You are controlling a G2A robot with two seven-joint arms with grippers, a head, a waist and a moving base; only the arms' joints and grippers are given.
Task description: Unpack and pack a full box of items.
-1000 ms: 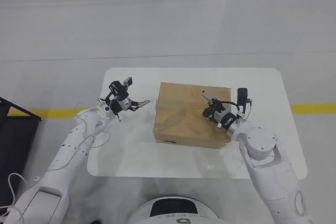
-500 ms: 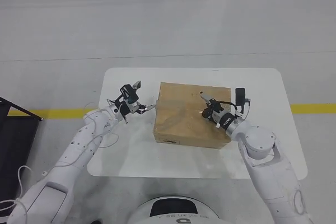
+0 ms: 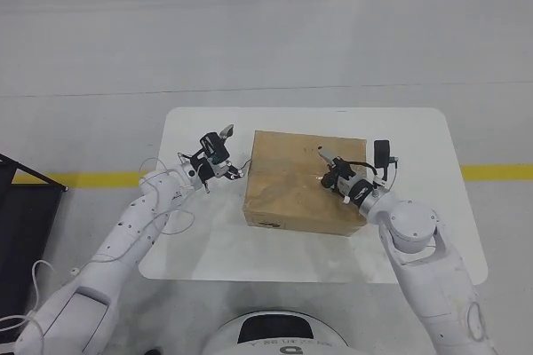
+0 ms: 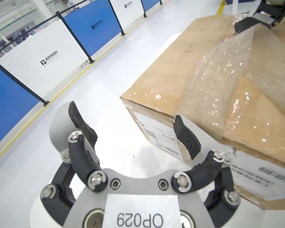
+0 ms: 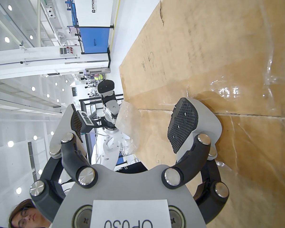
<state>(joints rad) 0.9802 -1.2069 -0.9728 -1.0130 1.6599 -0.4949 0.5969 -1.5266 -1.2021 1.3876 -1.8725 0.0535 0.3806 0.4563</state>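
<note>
The left pincer point(image 4: 130, 124) is spread, and the cardboard box point(image 4: 161, 72) stands on the worktop point(image 3: 409, 133) just ahead of it. The right pincer point(image 5: 128, 115), spread too, is close over the box top, where bubble wrap point(image 4: 216, 77) lies.

A brown cardboard box point(image 3: 280, 155) sat closed and flat at the middle of the white table point(image 3: 204, 257). A clear bubble sheet point(image 4: 228, 72) lay draped over its top, and white labels point(image 4: 161, 138) were on its sides.
</note>
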